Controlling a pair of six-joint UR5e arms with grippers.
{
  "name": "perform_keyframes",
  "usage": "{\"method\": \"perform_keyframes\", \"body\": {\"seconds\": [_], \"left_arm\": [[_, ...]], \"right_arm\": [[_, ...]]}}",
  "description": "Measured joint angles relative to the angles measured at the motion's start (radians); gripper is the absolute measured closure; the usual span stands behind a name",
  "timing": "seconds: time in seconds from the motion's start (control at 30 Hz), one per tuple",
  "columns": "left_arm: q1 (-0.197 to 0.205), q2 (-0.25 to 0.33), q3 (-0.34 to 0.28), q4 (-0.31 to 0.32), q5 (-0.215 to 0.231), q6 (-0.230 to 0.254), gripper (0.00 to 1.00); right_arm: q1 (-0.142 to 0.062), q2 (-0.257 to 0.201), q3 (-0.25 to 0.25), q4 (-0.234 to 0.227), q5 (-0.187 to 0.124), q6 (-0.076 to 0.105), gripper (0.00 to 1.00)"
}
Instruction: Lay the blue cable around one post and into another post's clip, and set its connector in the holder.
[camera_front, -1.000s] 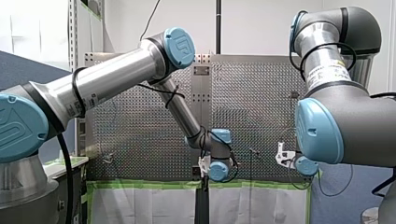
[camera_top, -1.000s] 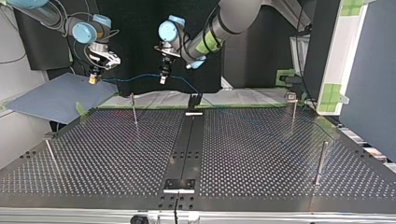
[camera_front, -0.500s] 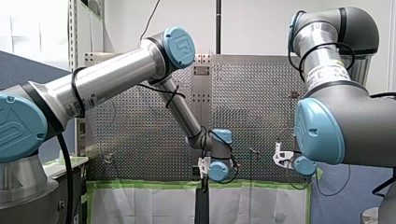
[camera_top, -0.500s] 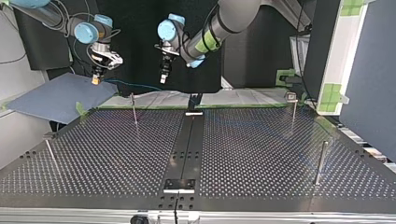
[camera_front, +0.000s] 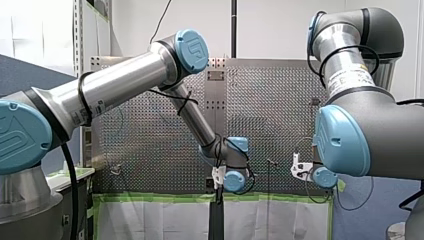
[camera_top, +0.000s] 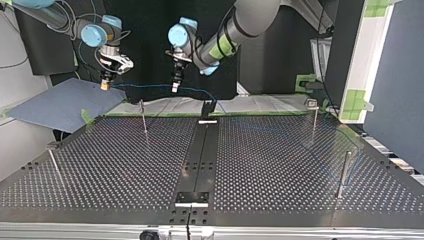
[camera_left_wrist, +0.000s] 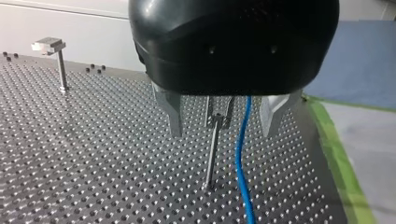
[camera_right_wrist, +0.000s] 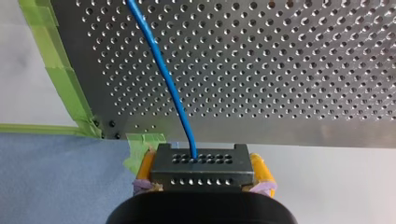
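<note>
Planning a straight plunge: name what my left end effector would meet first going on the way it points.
Probably the thin metal post standing between the left end effector's open fingers, beside the blue cable; depth is unclear, else the perforated table.

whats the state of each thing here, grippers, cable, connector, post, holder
left gripper: open, cable passes loose between its fingers
right gripper: shut on the connector
connector: held in the air, not in the holder
blue cable: strung between the two grippers, not clipped
post: upright, cable beside it, not in its clip
holder: empty
</note>
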Motion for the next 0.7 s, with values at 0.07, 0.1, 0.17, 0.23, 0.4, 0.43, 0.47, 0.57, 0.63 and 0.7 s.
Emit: {"method": "perform_keyframes", "body": {"seconds": [0.07,0.1,0.17,0.23,0.4,0.43,0.47,0.57,0.63,0.7], "left_arm": [[0.002,0.000,0.008,-0.001,-0.007,0.008,0.18],[0.003,0.000,0.012,-0.003,-0.009,0.012,0.18],[0.005,0.000,0.017,-0.009,-0.012,0.017,0.16],[0.006,-0.001,0.020,-0.015,-0.013,0.020,0.16],[0.012,-0.001,0.021,-0.018,-0.014,0.024,0.16],[0.014,-0.001,0.023,-0.017,-0.014,0.026,0.16],[0.015,-0.001,0.023,-0.017,-0.014,0.028,0.16],[0.021,-0.001,0.026,-0.017,-0.015,0.033,0.16],[0.025,-0.001,0.028,-0.017,-0.015,0.038,0.16],[0.029,-0.002,0.028,-0.019,-0.014,0.041,0.16]], "right_arm": [[0.002,0.000,0.000,0.001,0.000,0.000,1.00],[0.003,0.000,0.000,0.001,0.000,0.000,1.00],[0.004,0.000,0.000,0.002,0.000,0.000,1.00],[0.005,0.000,0.000,0.002,0.000,0.000,1.00],[0.006,0.000,0.000,0.005,0.000,0.000,1.00],[0.006,0.000,0.000,0.006,0.000,0.000,1.00],[0.006,0.000,0.000,0.007,0.000,0.000,1.00],[0.007,0.000,0.000,0.009,0.000,0.000,1.00],[0.009,0.000,0.000,0.012,0.000,-0.001,1.00],[0.010,0.000,0.000,0.013,0.000,-0.001,1.00]]}}
